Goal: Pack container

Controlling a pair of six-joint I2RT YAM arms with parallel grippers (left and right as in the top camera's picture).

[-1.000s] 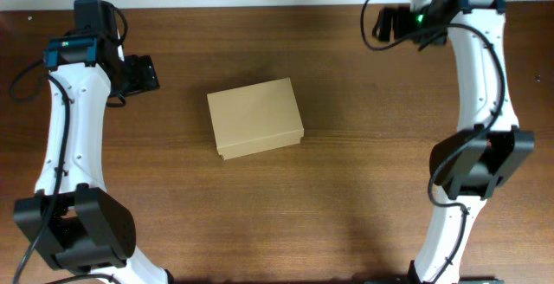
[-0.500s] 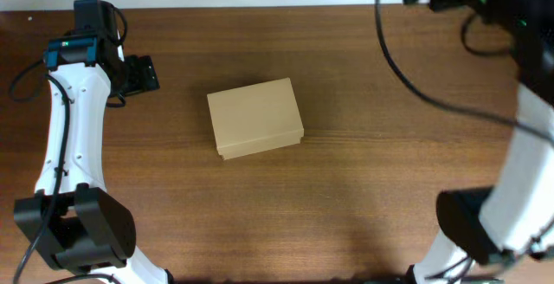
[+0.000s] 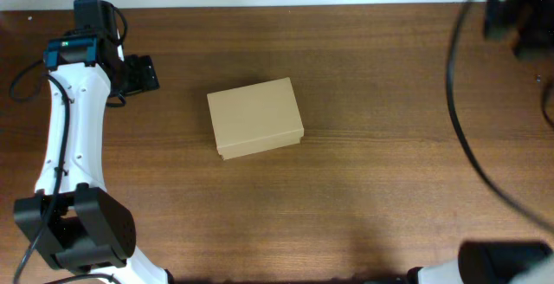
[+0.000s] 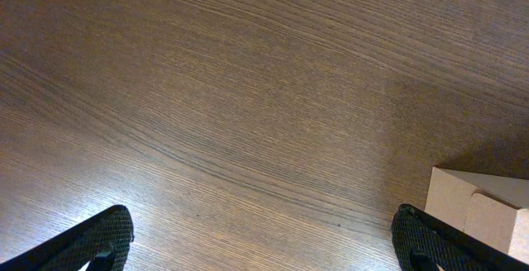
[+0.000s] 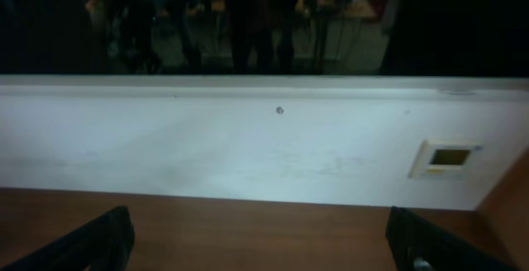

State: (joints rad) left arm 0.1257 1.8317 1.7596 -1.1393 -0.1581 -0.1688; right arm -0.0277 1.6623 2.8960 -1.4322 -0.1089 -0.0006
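The container (image 3: 255,119), a small tan cardboard box with its flap lid closed, sits on the wooden table a little left of the middle. One corner of it shows in the left wrist view (image 4: 483,209). My left gripper (image 3: 144,74) is open and empty at the far left, well apart from the box; its fingertips (image 4: 99,238) stand wide apart over bare wood. My right gripper (image 5: 260,242) is open and empty, raised high at the far right corner and facing the white wall. Its arm (image 3: 519,11) is a dark blur in the overhead view.
The table's far edge meets a white wall (image 5: 248,139) with a small white panel (image 5: 446,157). A dark cable (image 3: 472,158) of the right arm hangs across the right side of the table.
The right arm has swung up and to the right, out of the far right corner, and now blurs close to the camera. The left arm and the box have not moved.
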